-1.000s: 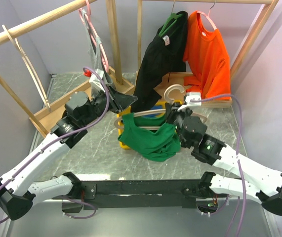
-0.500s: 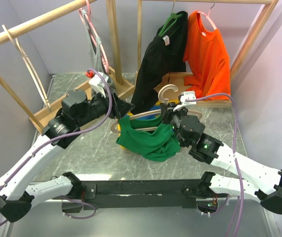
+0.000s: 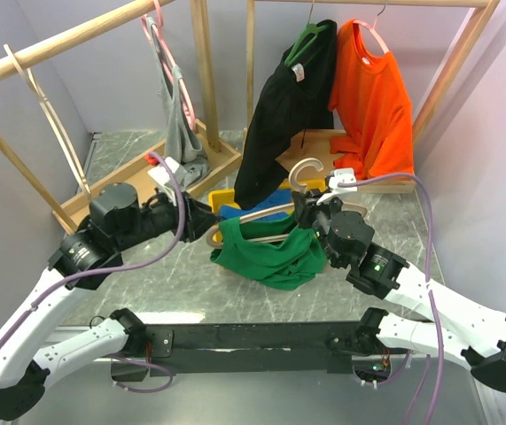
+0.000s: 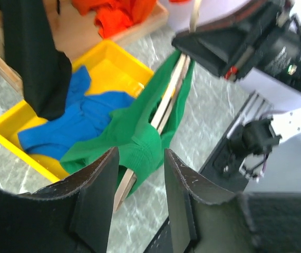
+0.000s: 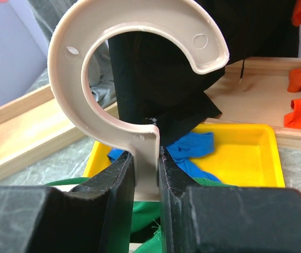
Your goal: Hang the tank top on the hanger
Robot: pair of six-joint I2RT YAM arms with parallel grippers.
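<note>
Grey marble tabletop [image 3: 190, 285], lilac walls [image 3: 492, 133]

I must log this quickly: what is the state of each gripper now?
Left gripper: open, holding nothing.
Right gripper: closed on the neck of the plastic hanger.

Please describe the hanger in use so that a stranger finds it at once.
At the table centre, beside the yellow tray, the right fingers hold a hanger by its stem. It carries the green top. It is pale with a thick hook.
</note>
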